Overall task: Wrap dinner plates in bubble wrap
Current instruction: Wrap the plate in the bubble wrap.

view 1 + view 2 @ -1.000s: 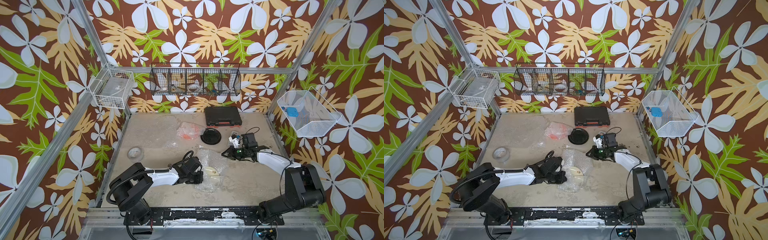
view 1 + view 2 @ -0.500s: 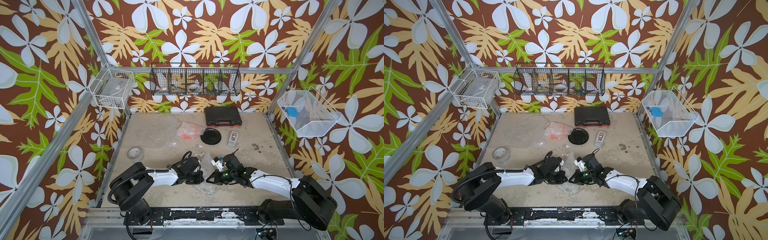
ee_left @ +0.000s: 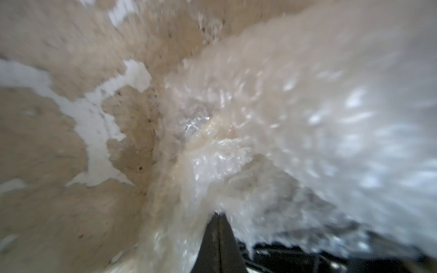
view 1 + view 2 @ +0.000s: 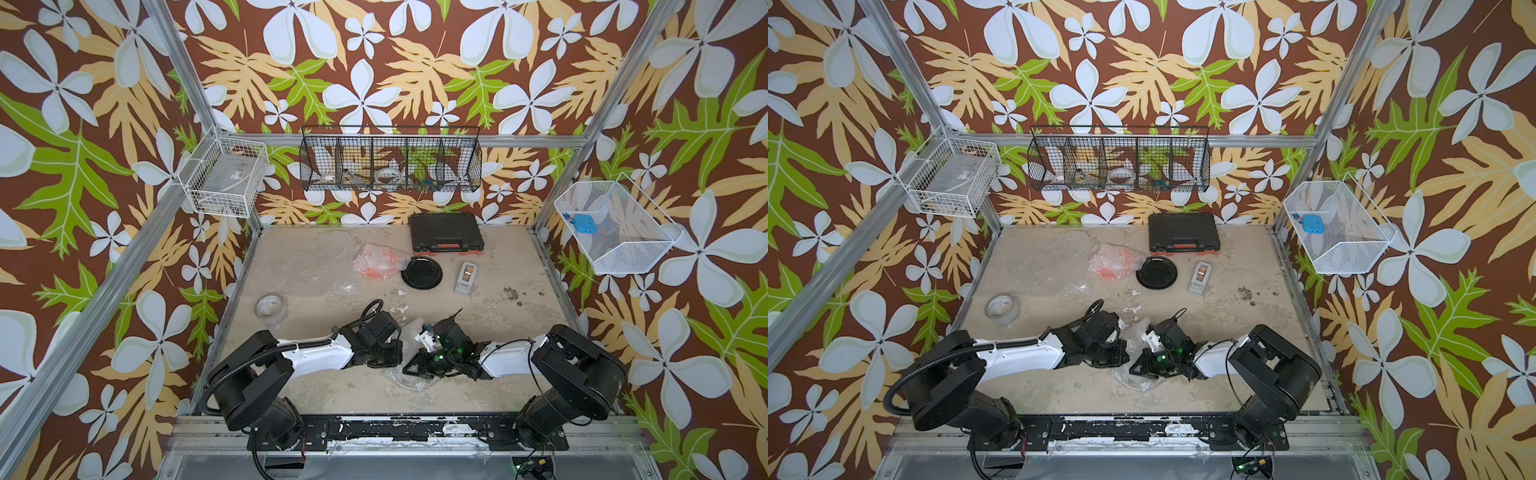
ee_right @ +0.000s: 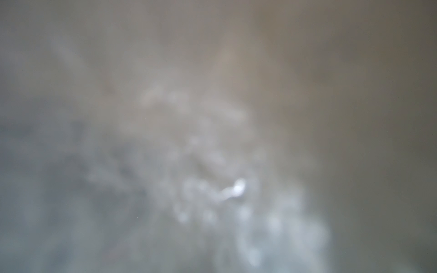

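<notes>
Moved: right gripper (image 4: 415,368) has swung from beside the tape dispenser (image 4: 466,277) to the table's (image 4: 519,353) near middle, and now faces the left gripper (image 4: 392,359).
Bubble wrap (image 4: 409,382): a crumpled bundle under both grippers, blurred in both wrist views.
Left jaws: closed to a point, tip against the wrap; whether a fold is pinched cannot be told.
Right jaws: closed, low over the bundle.
Black plate (image 4: 422,272): lies flat, face up, far middle; round, so no long axis.
Orange plate (image 4: 376,266): wrapped, just left of the black plate.

Black plate (image 4: 422,272) bare, orange plate (image 4: 375,266) wrapped
</notes>
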You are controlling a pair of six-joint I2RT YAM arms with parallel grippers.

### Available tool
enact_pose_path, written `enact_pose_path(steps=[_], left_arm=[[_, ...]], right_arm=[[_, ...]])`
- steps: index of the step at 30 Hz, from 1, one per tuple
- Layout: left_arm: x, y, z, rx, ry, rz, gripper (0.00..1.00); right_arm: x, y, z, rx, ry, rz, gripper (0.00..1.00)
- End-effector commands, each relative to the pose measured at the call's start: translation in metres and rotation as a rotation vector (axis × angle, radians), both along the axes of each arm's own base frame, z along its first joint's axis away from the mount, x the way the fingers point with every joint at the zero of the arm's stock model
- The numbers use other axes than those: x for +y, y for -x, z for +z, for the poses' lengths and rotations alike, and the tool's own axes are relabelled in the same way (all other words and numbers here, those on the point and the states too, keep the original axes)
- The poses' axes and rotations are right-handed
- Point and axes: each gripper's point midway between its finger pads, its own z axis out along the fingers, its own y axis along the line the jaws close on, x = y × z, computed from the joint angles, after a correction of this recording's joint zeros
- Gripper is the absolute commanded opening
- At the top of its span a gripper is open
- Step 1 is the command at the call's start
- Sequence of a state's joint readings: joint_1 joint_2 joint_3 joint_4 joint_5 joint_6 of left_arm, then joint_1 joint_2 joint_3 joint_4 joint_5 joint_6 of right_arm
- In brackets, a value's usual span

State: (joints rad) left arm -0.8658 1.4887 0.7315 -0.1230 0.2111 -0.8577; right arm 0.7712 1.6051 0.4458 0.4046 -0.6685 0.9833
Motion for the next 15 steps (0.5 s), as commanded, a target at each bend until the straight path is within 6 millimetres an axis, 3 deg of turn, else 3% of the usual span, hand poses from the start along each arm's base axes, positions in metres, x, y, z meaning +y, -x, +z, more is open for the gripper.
enact_pose_path(steps=[1,4,7,11,15], left_arm=[[-0.003,0.001,0.026,-0.007,0.022,-0.009,0.0],[-0.025,0.008,0.044,0.001,0.124,-0.052,0.03],[-0.036,0.016,0.041,0.042,0.207,-0.078,0.08],[-0.029,0.019,0.006,0.085,0.137,-0.065,0.13],[0.006,0.017,-0.041,0.097,-0.102,-0.019,0.12]], right_arm=[[-0.025,0.013,-0.032,0.071,0.153,-0.026,0.0],[-0.022,0.011,-0.031,0.068,0.146,-0.027,0.0],[-0.02,0.009,-0.03,0.069,0.145,-0.025,0.0],[-0.02,0.009,-0.028,0.065,0.144,-0.023,0.0],[-0.021,0.01,-0.023,0.055,0.144,-0.018,0.0]])
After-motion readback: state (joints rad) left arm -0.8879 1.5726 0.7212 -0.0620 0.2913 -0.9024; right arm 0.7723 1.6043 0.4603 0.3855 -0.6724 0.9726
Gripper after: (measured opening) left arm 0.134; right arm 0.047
